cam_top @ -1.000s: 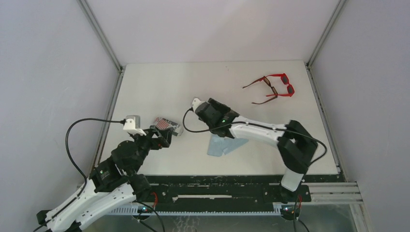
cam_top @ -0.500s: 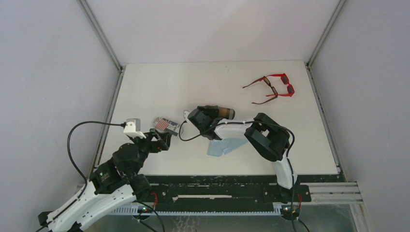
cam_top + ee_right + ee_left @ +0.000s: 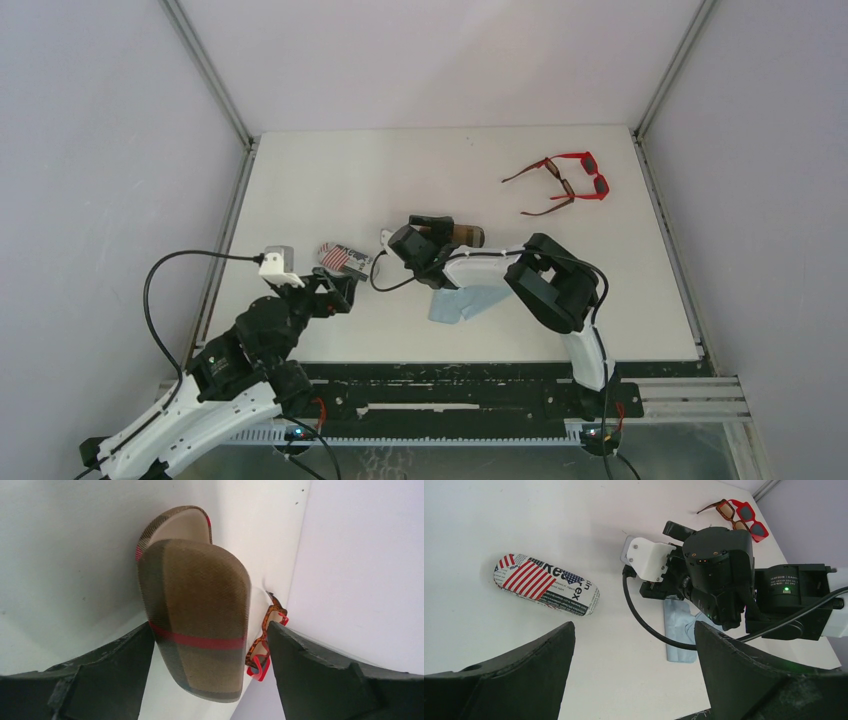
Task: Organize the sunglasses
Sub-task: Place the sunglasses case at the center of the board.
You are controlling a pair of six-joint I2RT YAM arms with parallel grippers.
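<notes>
The red sunglasses (image 3: 588,172) and the slimmer brown sunglasses (image 3: 556,190) lie together at the table's far right; they also show in the left wrist view (image 3: 744,517) and small in the right wrist view (image 3: 262,647). My right gripper (image 3: 440,232) is open at mid-table. Its fingers stand on either side of the brown plaid case (image 3: 464,234), whose lid is ajar (image 3: 195,605), and a gap shows at the right finger. My left gripper (image 3: 336,290) is open and empty above bare table (image 3: 634,670), just near of the flag-print case (image 3: 346,258).
A light blue cloth (image 3: 468,300) lies under the right forearm, also seen in the left wrist view (image 3: 678,630). The flag-print case (image 3: 546,584) lies flat at mid-left. The right arm's black cable (image 3: 639,615) loops over the table. Walls close in both sides.
My right arm has folded back and its wrist has shifted left, uncovering the brown case, which now sits between its fingers. My left gripper has stayed in much the same place.
</notes>
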